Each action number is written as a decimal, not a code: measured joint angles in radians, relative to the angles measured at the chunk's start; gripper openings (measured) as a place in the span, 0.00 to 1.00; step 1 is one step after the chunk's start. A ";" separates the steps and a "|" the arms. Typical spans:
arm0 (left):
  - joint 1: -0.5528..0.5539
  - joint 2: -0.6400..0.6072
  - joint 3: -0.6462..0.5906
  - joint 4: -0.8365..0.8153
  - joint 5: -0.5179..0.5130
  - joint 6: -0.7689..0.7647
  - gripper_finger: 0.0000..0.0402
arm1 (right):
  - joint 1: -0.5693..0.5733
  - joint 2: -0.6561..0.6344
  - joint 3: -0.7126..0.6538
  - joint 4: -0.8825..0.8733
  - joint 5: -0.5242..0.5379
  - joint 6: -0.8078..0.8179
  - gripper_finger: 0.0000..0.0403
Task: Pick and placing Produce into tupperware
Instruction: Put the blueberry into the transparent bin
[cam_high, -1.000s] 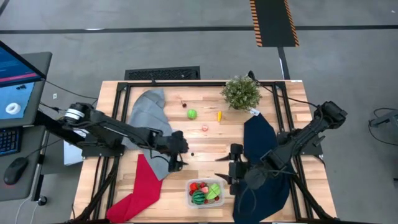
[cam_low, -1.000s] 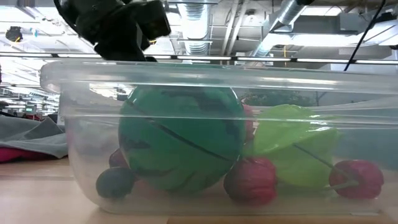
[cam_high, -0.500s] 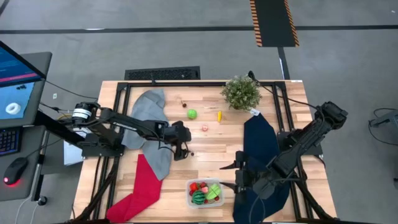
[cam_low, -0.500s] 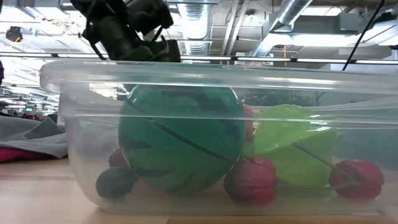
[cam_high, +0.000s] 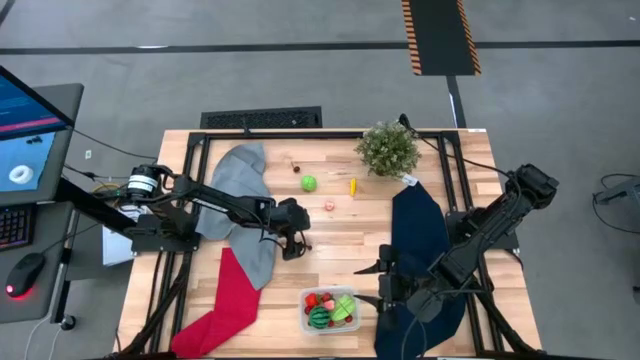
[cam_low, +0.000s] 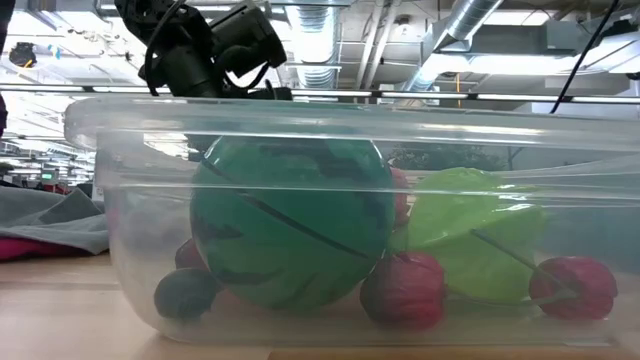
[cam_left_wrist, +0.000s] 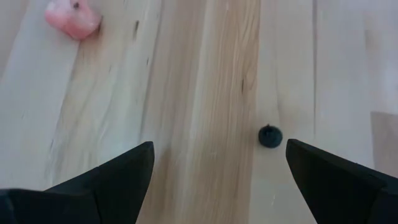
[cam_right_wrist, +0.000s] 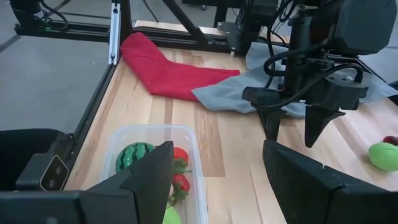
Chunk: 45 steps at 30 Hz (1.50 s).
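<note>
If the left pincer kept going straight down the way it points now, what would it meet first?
The left pincer, open and aimed at the table, would likely meet the small dark berry lying between its fingers, though its height above the wood is unclear.

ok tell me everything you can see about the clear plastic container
The tupperware is a small, shallow tub of clear plastic with rounded corners and a thick rolled rim, and no lid is on it. It sits upright on the wooden table's near edge, between the red cloth and the dark blue cloth. Inside lie a striped green melon ball, a pale green piece, small red pieces and a small dark ball. Neither gripper touches it.
</note>
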 joint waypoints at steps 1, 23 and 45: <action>-0.003 0.000 0.000 0.008 -0.001 0.000 0.88 | 0.000 0.000 0.000 0.000 0.000 0.000 0.67; -0.067 0.059 0.004 0.063 -0.052 0.000 0.87 | -0.015 0.000 0.001 -0.007 0.005 -0.002 0.67; -0.074 0.062 0.004 0.088 0.002 -0.012 0.73 | -0.015 0.000 0.000 -0.007 0.005 0.000 0.67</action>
